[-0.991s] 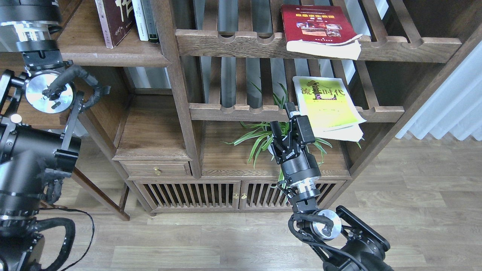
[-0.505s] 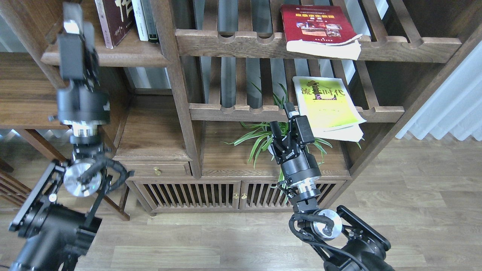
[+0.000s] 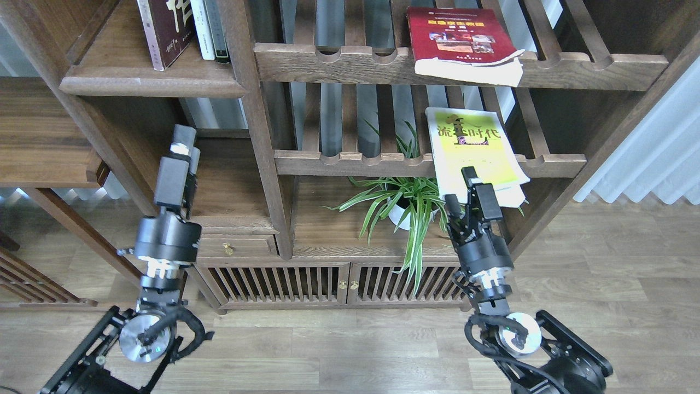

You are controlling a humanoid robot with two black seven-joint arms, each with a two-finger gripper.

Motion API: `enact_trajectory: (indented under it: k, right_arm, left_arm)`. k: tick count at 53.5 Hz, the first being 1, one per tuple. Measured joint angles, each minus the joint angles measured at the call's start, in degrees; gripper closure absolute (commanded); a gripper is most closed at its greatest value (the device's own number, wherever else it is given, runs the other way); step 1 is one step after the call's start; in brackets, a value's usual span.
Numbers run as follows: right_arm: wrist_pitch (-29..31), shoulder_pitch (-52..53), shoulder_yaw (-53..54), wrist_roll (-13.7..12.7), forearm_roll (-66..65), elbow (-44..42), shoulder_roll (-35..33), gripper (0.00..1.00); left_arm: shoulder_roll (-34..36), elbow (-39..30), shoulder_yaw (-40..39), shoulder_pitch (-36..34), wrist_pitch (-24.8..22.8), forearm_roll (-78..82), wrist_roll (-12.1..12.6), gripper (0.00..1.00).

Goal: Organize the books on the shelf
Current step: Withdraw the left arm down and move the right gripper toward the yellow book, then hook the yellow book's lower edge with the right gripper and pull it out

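Observation:
The dark maroon book (image 3: 164, 30) stands on the solid shelf (image 3: 147, 85) at the top left. The red book (image 3: 459, 35) lies flat on the upper slatted rack. The yellow-green book (image 3: 473, 145) lies flat on the lower slatted rack and overhangs its front rail. My right gripper (image 3: 461, 190) is open at that book's front left corner, with one finger over the cover's edge and the other below it. My left gripper (image 3: 187, 143) points up in front of the lower left compartment, well below the shelf. It holds nothing that shows, and its fingers cannot be told apart.
Two thin books (image 3: 210, 30) stand right of the maroon one. A spider plant in a white pot (image 3: 402, 210) sits on the cabinet top, left of my right gripper. A thick upright post (image 3: 257, 126) divides the bookcase. A wooden side table (image 3: 38, 148) is at the left.
My left arm swung down from the top left shelf to the lower left compartment. My right gripper moved right, from in front of the plant to the yellow-green book's front edge.

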Motion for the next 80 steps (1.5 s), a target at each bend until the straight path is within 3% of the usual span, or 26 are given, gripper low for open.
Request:
enact_trajectory:
  k: [50,68,80]
  right_arm:
    - [0.0,9.02,0.47,-1.0,2.06,-10.24,0.17,0.02]
    - [-0.26,10.88,0.31,-1.22,3.34,-10.76,0.28,0.09]
    - [-5.17,10.93,0.27,-1.38,3.35,-10.84,0.88,0.16]
  left_arm:
    - [1.94,1.67,1.09,2.47,0.0,0.2,0.16,0.0]
    - [1.94,1.68,2.25,2.34,0.0,0.26,0.25,0.0]
    - [2.27,1.68,2.26,2.26,0.0,0.28,0.25,0.0]
